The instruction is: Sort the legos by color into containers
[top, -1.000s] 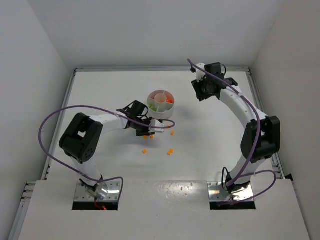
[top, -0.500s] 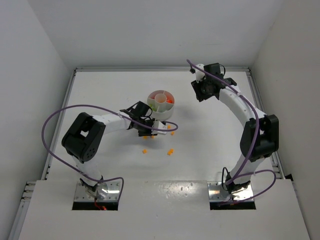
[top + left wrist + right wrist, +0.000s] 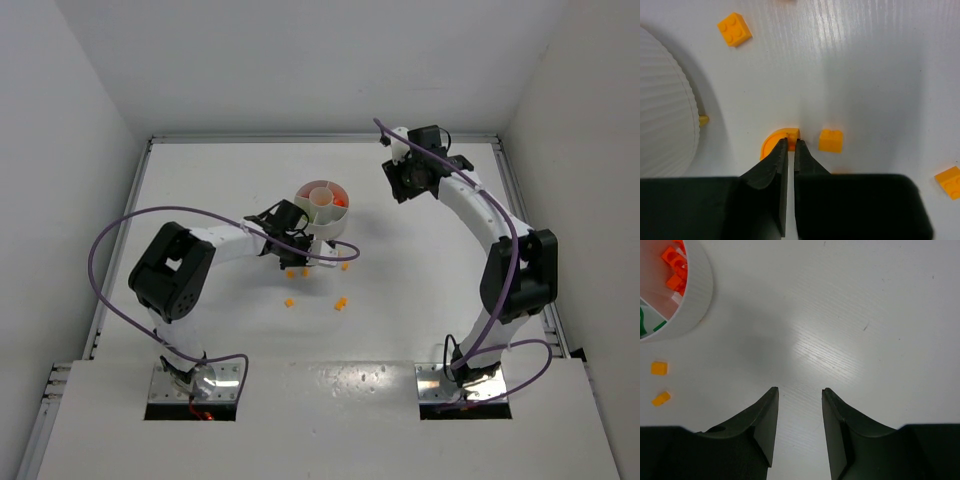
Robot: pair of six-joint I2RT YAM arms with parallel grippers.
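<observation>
The containers are the sections of one round white dish [image 3: 322,205], whose ribbed wall [image 3: 665,110] fills the left of the left wrist view. My left gripper [image 3: 298,262] [image 3: 791,142] is down on the table just in front of the dish, shut on the edge of a curved orange lego [image 3: 770,144]. Loose orange legos lie around it [image 3: 831,140] [image 3: 735,29] [image 3: 951,181] [image 3: 347,266] [image 3: 340,304] [image 3: 289,303]. My right gripper [image 3: 398,190] [image 3: 800,390] hovers open and empty to the right of the dish [image 3: 697,295]. Red legos [image 3: 674,265] lie in one section and a green one [image 3: 642,322] in another.
White walls close in the table on the left, back and right. The left arm's purple cable [image 3: 330,257] loops just in front of the dish. Two orange legos [image 3: 659,368] [image 3: 661,398] lie at the left of the right wrist view.
My left gripper has slid a little to the right along the front of the dish and closed on the curved orange lego. The right arm has not moved.
</observation>
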